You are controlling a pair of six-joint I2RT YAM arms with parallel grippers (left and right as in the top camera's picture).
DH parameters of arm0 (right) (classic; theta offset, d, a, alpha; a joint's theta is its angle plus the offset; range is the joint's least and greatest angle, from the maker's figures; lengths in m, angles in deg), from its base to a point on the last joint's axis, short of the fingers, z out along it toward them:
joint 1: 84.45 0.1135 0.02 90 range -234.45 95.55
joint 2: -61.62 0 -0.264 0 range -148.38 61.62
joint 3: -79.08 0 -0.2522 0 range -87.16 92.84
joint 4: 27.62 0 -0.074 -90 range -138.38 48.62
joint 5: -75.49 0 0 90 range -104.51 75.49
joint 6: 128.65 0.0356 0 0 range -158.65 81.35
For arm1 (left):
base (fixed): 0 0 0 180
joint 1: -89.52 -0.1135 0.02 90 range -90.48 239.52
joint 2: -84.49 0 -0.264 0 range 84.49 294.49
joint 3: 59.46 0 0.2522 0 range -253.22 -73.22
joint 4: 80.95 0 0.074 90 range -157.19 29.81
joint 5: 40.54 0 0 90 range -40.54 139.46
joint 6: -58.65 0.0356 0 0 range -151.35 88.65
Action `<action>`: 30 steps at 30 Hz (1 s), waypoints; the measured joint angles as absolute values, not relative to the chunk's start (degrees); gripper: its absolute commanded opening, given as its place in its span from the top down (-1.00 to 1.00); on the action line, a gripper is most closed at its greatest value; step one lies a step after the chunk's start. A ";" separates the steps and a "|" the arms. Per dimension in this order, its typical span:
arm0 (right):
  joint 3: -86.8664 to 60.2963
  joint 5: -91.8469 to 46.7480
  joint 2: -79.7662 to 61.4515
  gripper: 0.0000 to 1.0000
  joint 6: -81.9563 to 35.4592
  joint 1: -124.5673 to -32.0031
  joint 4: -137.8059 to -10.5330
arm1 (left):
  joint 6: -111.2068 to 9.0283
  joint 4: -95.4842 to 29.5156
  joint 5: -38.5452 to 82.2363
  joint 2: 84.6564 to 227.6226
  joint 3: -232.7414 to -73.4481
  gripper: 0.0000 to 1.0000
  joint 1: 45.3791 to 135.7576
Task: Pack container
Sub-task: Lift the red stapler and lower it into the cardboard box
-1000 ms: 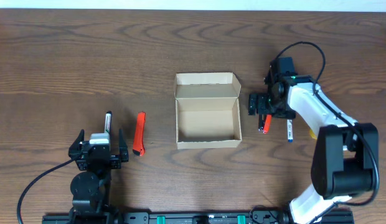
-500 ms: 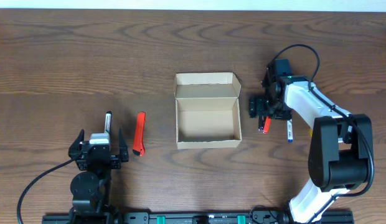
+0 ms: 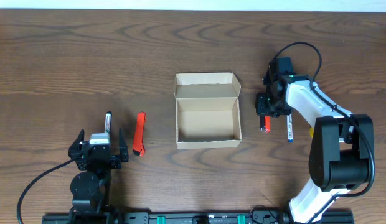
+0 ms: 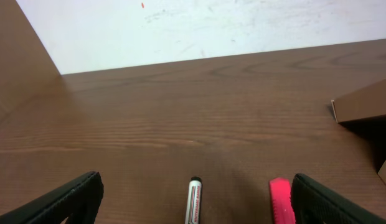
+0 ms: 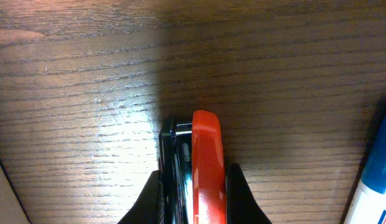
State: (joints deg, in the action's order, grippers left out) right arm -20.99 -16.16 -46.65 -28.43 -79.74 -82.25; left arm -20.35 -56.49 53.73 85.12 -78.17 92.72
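The container (image 3: 205, 118), a tan cardboard box with its flap lid open to the far side, stands at mid-table. Just right of it, my right gripper (image 3: 266, 114) is down at the table, shut on a red-and-black stapler (image 3: 266, 126). The right wrist view shows that stapler (image 5: 199, 162) squeezed between both fingers (image 5: 240, 193). A blue-and-white pen (image 3: 289, 130) lies beside it. My left gripper (image 3: 98, 151) rests open near the front left. A black-capped white marker (image 4: 194, 202) lies on the table between its fingers, and a red box cutter (image 4: 280, 200) lies by the right finger.
The red box cutter (image 3: 140, 132) and the white marker (image 3: 108, 121) lie left of the container. The right wrist view has the blue-and-white pen (image 5: 375, 183) at its right edge. A corner of the container (image 4: 364, 107) shows in the left wrist view.
My right gripper has gone from wide open to shut on the red-and-black stapler. The left arm and the container have not moved.
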 measured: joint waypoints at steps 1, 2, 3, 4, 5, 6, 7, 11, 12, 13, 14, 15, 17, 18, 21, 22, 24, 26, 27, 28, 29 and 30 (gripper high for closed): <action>-20.99 -16.16 -46.65 0.97 -28.43 -79.74 -82.25 | -20.33 -56.49 53.73 85.12 -78.17 -0.91 92.72; -20.99 -16.16 -46.65 0.98 -28.43 -79.74 -82.22 | -20.33 -56.49 53.73 85.12 -78.17 -0.91 92.72; -20.99 -16.16 -46.65 0.98 -28.43 -79.74 -82.20 | -20.33 -56.49 53.73 85.12 -78.17 -0.91 92.72; -20.99 -16.16 -46.65 0.97 -28.43 -79.74 -82.07 | -20.33 -56.49 53.73 85.12 -78.17 -0.91 92.72; -20.99 -16.16 -46.65 0.97 -28.43 -79.74 -81.83 | -20.35 -56.49 53.73 85.12 -78.17 -0.91 92.72; -20.99 -16.20 -46.65 0.98 -28.43 -79.74 -81.42 | -20.35 -56.49 53.73 85.12 -78.17 -0.91 92.72; -20.99 -16.20 -46.65 0.97 -28.43 -79.74 -80.93 | -20.33 -56.49 53.73 85.12 -78.17 -0.91 92.72; -20.97 -16.20 -46.65 0.97 -28.43 -79.74 -80.32 | -20.35 -56.49 53.73 85.12 -78.17 -0.91 92.72; -20.90 -16.20 -46.65 0.98 -28.43 -79.74 -80.34 | -20.35 -56.49 53.73 85.12 -78.17 -0.91 92.72; -20.81 -16.20 -46.65 0.97 -28.45 -79.74 -80.30 | -20.33 -56.49 53.73 85.12 -78.17 -0.91 92.72; -20.68 -16.22 -46.65 0.97 -28.45 -79.74 -80.28 | -20.35 -56.49 53.73 85.12 -78.17 -0.91 92.72; -20.53 -16.31 -46.61 0.98 -28.54 -79.74 -80.28 | -20.35 -56.49 53.73 85.12 -78.17 -0.91 92.72; -20.12 -16.92 -46.11 0.97 -28.93 -79.74 -80.34 | -20.33 -56.49 53.73 85.12 -78.17 -0.91 92.72; -19.74 -17.62 -45.52 0.97 -29.35 -79.74 -80.48 | -20.35 -56.49 53.73 85.12 -78.17 -0.91 92.72; -17.97 -20.42 -41.47 0.97 -31.38 -79.72 -80.69 | -20.35 -56.49 53.73 85.12 -78.17 -0.91 92.72; -17.38 -20.96 -39.79 0.97 -31.82 -79.69 -81.02 | -20.35 -56.49 53.73 85.12 -78.17 -0.91 92.72; -16.40 -21.90 -35.72 0.97 -33.17 -79.41 -81.79 | -20.33 -56.49 53.73 85.12 -78.17 -0.91 92.72; -15.63 -22.65 -31.00 0.97 -35.12 -78.47 -83.03 | -20.33 -56.49 53.73 85.12 -78.17 -0.91 92.72; -15.31 -23.00 -28.38 0.97 -36.32 -77.51 -83.95 | -20.33 -56.49 53.73 85.12 -78.17 -0.91 92.72; -15.13 -23.15 -26.65 0.97 -37.22 -76.59 -84.65 | -20.33 -56.49 53.73 85.12 -78.17 -0.91 92.72; -15.04 -23.41 -25.06 0.97 -38.20 -75.45 -85.35 | -20.35 -56.49 53.73 85.12 -78.17 -0.91 92.72; -14.98 -23.68 -23.51 0.97 -39.38 -74.08 -86.16 | -20.35 -56.49 53.73 85.12 -78.17 -0.91 92.72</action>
State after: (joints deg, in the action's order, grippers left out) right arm -14.98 -23.68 -23.51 -39.38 -74.08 -86.16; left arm -20.35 -56.49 53.73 85.12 -78.17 92.72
